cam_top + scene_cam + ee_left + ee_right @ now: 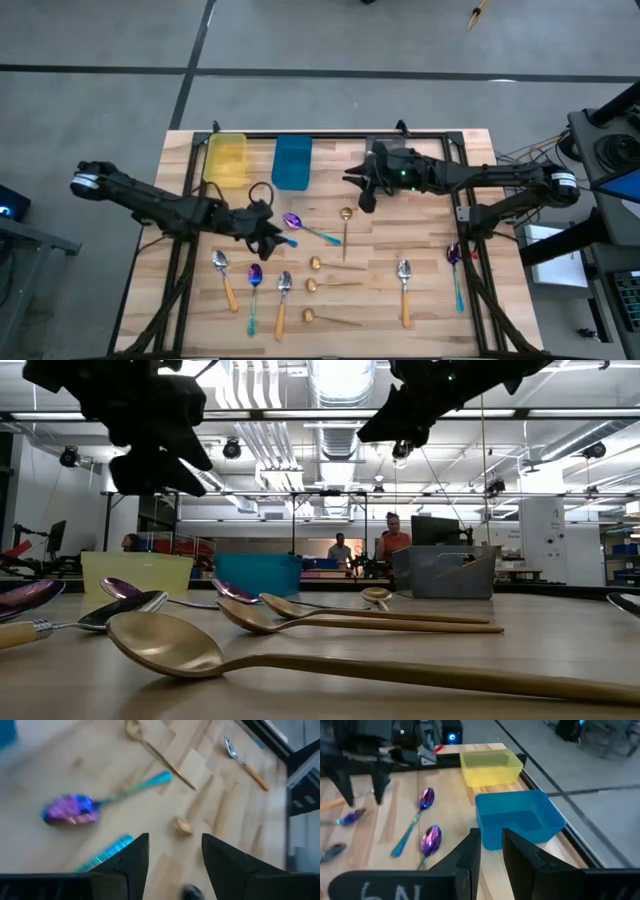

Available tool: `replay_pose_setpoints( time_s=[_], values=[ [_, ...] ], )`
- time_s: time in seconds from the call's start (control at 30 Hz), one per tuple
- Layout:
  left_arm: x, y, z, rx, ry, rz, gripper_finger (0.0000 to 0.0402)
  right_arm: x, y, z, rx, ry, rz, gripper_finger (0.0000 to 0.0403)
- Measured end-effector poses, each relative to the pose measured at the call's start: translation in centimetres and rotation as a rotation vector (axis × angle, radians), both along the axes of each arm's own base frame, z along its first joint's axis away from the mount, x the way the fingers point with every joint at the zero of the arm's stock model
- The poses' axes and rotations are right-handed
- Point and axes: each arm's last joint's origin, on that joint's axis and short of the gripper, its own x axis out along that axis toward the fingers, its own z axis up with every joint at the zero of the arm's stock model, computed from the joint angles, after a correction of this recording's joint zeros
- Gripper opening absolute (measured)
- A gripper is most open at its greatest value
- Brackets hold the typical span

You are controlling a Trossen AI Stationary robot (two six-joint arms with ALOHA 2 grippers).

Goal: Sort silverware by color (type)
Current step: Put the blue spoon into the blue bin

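purple-bowled, teal-handled spoon (300, 226) lay mid-table just beside your left gripper (270, 238), whose fingers stood apart and empty, so you were on the pick-up step and needed to straddle its handle, while the right gripper (365, 196), narrowly parted and empty, hung near the blue bin (292, 162).

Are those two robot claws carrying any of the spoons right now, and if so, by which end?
No. The left gripper hangs open over the spoons with nothing between its fingers, and the right gripper near the blue bin is open and empty too.

dark jointed arms, green light
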Motion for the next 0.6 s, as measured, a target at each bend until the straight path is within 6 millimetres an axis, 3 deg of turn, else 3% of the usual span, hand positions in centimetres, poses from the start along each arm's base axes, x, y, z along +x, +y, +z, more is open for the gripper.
replay_pose_setpoints(
  time_s=[0.37, 0.6],
  values=[
    [-1.1, -4.6, -0.8, -0.495, 0.180, 0.029, 0.0162, -0.2, 0.1, -1.6, -0.087, 0.061, 0.040, 0.0068],
    [-1.1, -7.7, -0.9, -0.577, 0.329, 0.080, 0.0162, -0.2, -0.1, -1.5, -0.121, 0.045, 0.046, 0.0068]
  ],
)
